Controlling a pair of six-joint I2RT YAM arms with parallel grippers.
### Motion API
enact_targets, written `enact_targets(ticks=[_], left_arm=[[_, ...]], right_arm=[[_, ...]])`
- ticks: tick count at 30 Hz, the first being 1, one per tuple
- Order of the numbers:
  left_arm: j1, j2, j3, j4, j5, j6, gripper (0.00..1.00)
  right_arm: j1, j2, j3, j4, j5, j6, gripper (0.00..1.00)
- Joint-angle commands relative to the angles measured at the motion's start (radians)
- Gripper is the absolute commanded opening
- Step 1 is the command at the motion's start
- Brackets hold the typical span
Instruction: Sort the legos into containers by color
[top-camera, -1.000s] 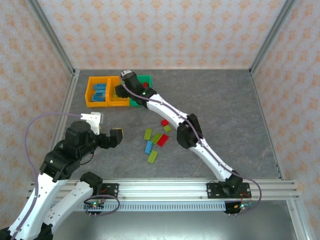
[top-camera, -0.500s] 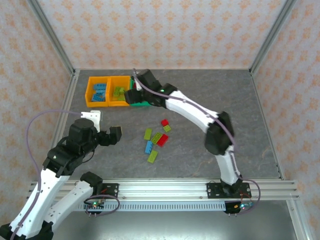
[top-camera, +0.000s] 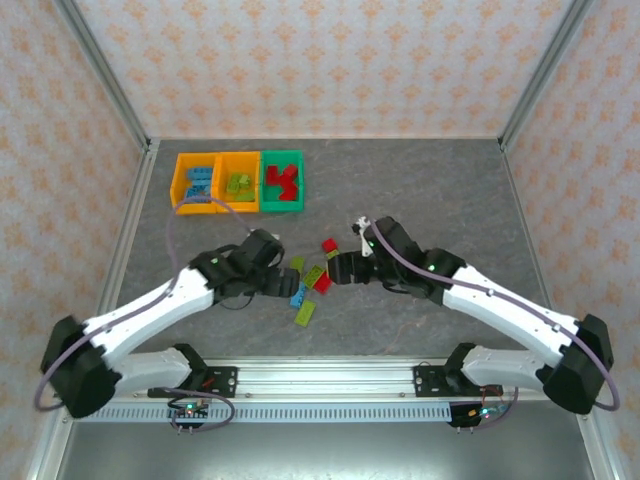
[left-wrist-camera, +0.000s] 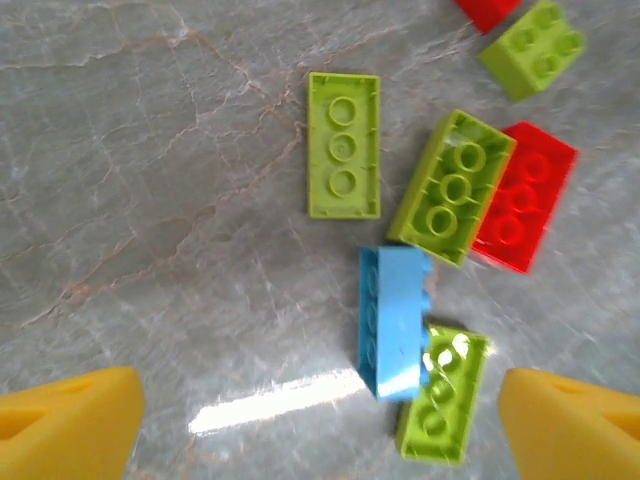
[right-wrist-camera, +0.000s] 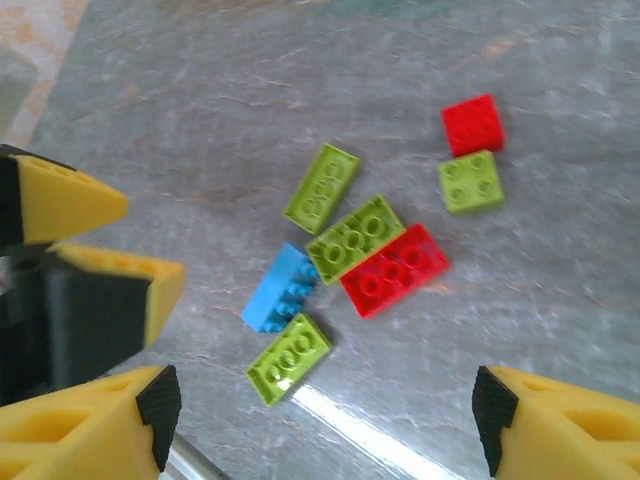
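Seven loose bricks lie clustered on the grey table (top-camera: 450, 200), between the two grippers. The left gripper (left-wrist-camera: 320, 430) hangs over the cluster with its yellow fingers (left-wrist-camera: 65, 420) spread wide apart and nothing held. The blue brick (left-wrist-camera: 393, 320) lies on the table just ahead of the gap between them, with its studs facing sideways. It touches a lime green brick (left-wrist-camera: 442, 395) at its near end. The right gripper (right-wrist-camera: 320, 425) faces the cluster from the other side, also open and empty. The long red brick (right-wrist-camera: 394, 269) lies ahead of it, pressed against a green brick (right-wrist-camera: 355, 238). A small red brick (right-wrist-camera: 472, 124) and a small green brick (right-wrist-camera: 470, 181) sit slightly apart from the rest. Three bins stand side by side, well apart from the grippers. The left orange bin (top-camera: 177, 185) holds blue bricks, the middle orange bin (top-camera: 238, 207) holds green ones, and the green bin (top-camera: 282, 207) holds red ones.
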Motion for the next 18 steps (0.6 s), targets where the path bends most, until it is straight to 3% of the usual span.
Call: enact_targets(ticks=[1, 10, 18], left_arm=[[-0.002, 0.151, 0.101, 0.086, -0.064, -0.05, 0.89], [0.031, 0.464, 0.26, 0.088, -0.119, -0.02, 0.86], [0.056, 0.55, 0.259, 0.115, -0.1, -0.014, 0.55]], right_arm=[[0.003, -0.048, -0.006, -0.008, 0.098, 0.051, 0.8], [0.003, -0.043, 0.017, -0.041, 0.127, 0.036, 0.8], [0.003, -0.049, 0.016, -0.048, 0.129, 0.041, 0.81]])
